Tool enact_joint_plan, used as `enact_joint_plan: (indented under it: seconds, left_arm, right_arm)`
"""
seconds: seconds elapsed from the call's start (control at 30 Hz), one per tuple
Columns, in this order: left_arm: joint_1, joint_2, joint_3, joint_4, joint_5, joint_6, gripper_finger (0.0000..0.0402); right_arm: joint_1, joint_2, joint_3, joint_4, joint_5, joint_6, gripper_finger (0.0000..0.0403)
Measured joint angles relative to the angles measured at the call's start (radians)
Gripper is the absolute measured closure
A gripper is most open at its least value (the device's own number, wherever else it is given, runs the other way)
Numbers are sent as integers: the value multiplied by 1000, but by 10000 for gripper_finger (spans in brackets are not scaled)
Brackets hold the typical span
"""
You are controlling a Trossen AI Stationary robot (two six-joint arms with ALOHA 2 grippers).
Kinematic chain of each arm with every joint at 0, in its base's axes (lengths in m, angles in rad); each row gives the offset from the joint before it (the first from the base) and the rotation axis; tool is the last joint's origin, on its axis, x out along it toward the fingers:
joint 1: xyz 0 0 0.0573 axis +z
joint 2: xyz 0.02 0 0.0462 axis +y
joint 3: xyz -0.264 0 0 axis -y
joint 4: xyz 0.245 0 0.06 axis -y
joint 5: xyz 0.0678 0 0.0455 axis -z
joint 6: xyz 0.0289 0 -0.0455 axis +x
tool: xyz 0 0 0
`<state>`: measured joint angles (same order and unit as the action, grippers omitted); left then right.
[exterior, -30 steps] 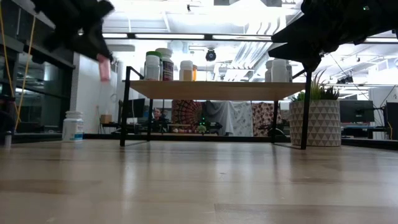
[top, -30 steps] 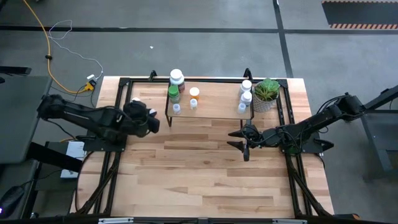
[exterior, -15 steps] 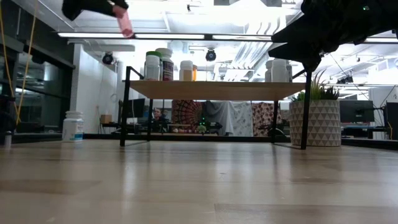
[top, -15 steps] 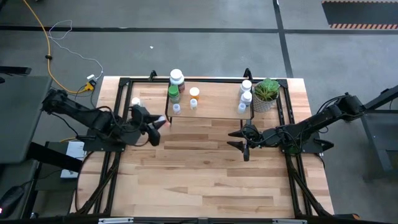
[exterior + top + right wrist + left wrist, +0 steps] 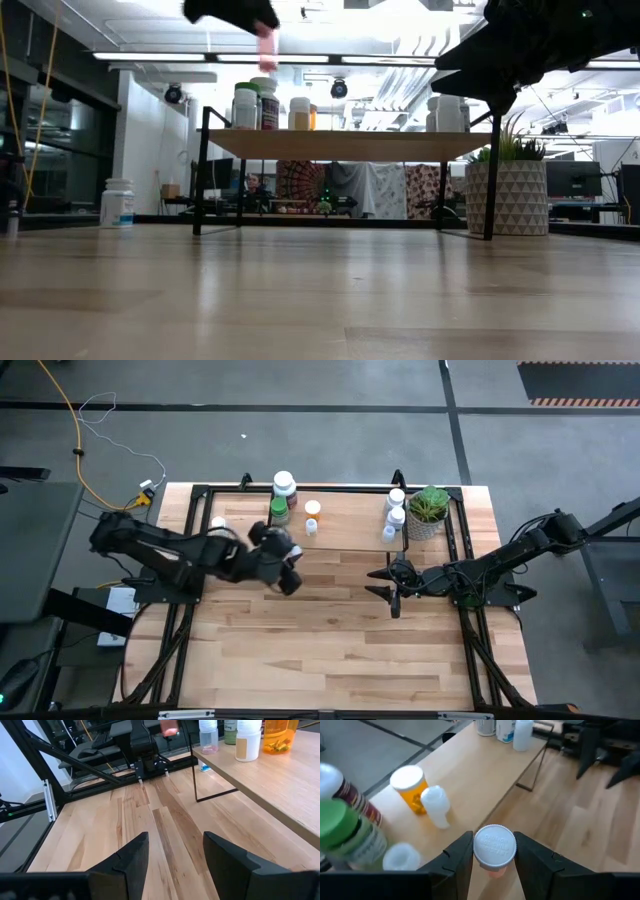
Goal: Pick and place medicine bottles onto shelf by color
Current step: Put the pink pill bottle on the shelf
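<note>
Your left gripper is clamped on a small pink bottle with a white cap, one finger on each side of the cap. In the high view that gripper sits over the front left edge of the shelf; in the low view the pink bottle hangs clear above the shelf board, not touching it.

On the shelf's left end you have a green-capped bottle, a tall white-capped bottle with a dark red label beside it, an orange bottle with a white cap, and two small clear white-capped bottles. On the right end stand three white bottles, just beside the potted plant, which stands on the tabletop.

One white bottle with a blue label stands on the tabletop, left of the shelf.

Your right gripper waits high over the tabletop in front of the shelf's right end, fingers parted with nothing between them.
</note>
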<state>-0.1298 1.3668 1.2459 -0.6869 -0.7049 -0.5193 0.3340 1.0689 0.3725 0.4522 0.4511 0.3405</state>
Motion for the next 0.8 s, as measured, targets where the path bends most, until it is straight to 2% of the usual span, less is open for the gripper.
enact_joint_plan:
  seconds: [0.17, 0.4, 0.7, 0.8]
  left_arm:
    - [80, 112, 104, -48, 27, 94, 280]
    - [167, 192, 125, -80, 22, 122, 280]
    - [188, 239, 125, -95, -90, -2, 280]
    - [188, 259, 122, -102, -94, -44, 280]
  right_arm:
    - [0, 0, 0, -2, 0, 0, 224]
    - [0, 0, 0, -9, 0, 0, 224]
    - [0, 0, 0, -19, 0, 0, 224]
    - [0, 0, 0, -19, 0, 0, 224]
